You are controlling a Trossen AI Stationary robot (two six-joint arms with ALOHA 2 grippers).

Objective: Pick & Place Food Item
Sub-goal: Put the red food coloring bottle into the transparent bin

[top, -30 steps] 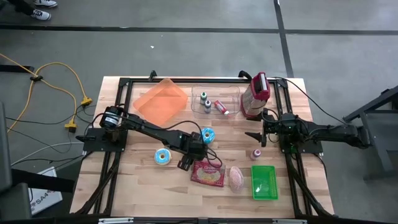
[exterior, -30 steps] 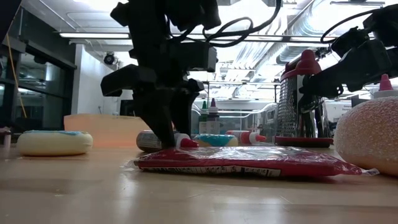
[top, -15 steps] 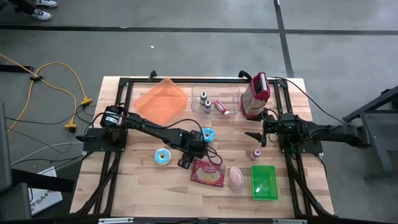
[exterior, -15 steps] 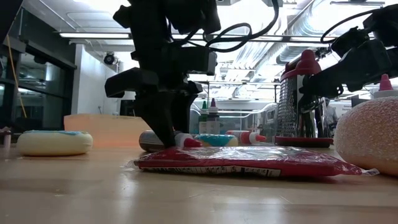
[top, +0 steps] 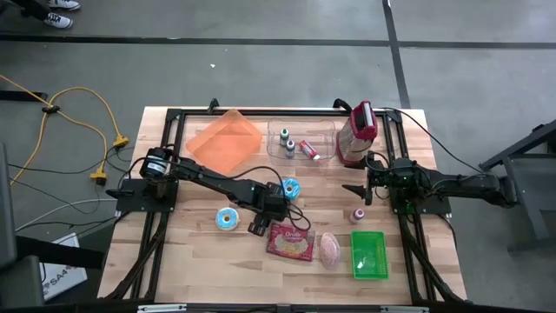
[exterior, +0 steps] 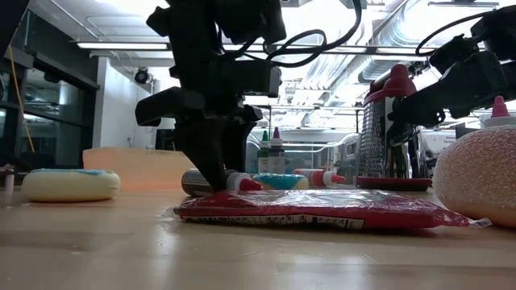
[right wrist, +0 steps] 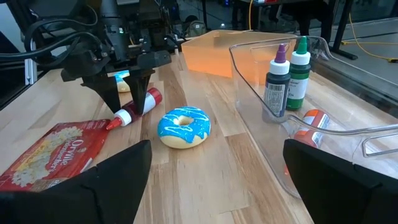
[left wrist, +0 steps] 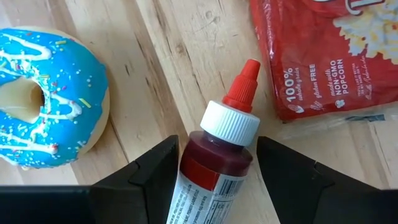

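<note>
Two left hand (left wrist: 214,171) fingers around red bottle (left wrist: 211,165), beside "NON-GMO POPCORN" bag (left wrist: 323,56).

bench (top: 200,252): wood | on it: orange tray (top: 224,142); clear bin (top: 301,130); two donuts (top: 228,218); popcorn bag (top: 290,243); red bottle (left wrist: 214,158); green container (top: 368,254); grater (top: 357,133)

Tight around the left gripper (top: 261,222): popcorn bag (top: 290,242) just beside, blue donut (top: 289,187) close behind. Bare wood (top: 200,252) toward the table's near-left corner.
</note>
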